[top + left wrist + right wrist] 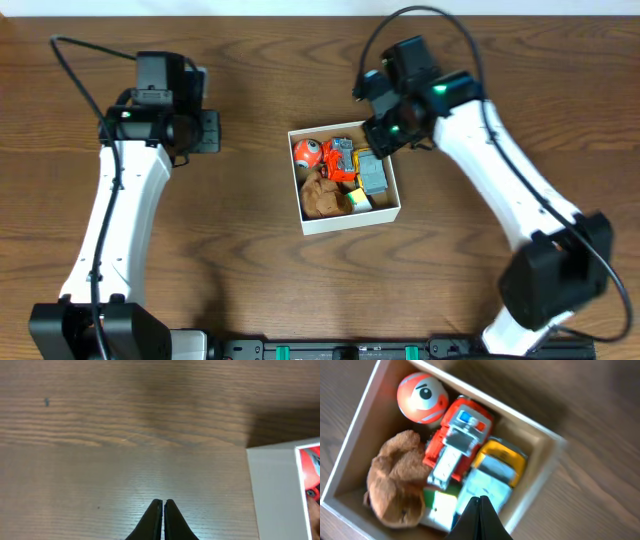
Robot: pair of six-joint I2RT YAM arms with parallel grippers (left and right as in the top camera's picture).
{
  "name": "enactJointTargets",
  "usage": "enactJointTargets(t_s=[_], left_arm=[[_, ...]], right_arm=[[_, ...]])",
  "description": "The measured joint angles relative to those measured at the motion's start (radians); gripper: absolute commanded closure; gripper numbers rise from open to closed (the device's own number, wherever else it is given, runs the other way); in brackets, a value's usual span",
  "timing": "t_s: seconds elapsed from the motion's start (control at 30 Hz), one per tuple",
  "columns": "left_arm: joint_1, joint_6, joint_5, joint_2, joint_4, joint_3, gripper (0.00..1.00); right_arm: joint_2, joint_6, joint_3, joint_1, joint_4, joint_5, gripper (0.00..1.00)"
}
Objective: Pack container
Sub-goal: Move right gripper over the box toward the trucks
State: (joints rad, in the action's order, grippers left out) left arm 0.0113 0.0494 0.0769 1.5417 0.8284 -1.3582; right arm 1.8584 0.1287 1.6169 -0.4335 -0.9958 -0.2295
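The container (347,217), a white-walled square box, sits mid-table and holds an orange ball (307,151), a red truck (340,158), a brown plush (322,198), a grey and yellow car (372,172) and a green-white cube (358,200). My right gripper (385,138) is shut and empty, over the box's far right corner. In the right wrist view its tips (480,501) hang above the car (495,467), beside the truck (457,435), ball (422,391) and plush (395,480). My left gripper (212,131) is shut and empty, left of the box; its tips (163,503) hang over bare wood.
The box's white wall (275,490) shows at the right edge of the left wrist view. Brown wooden tabletop (230,250) surrounds the box. The arm bases stand at the front edge.
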Motion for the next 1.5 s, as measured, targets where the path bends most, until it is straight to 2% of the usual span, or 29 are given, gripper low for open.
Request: enactJointTargets(t_s=[0.4, 1.27, 1.5], left_arm=[[-0.006, -0.017, 0.001, 0.0, 0.0, 0.0, 0.94], [-0.006, -0.02, 0.001, 0.0, 0.0, 0.0, 0.94], [-0.006, -0.02, 0.001, 0.0, 0.0, 0.0, 0.94]], right_arm=[[0.097, 0.011, 0.0, -0.113, 0.009, -0.001, 0.99], [0.131, 0.016, 0.003, -0.115, 0.029, 0.038, 0.99], [0.131, 0.016, 0.077, -0.115, -0.012, 0.098, 0.99]])
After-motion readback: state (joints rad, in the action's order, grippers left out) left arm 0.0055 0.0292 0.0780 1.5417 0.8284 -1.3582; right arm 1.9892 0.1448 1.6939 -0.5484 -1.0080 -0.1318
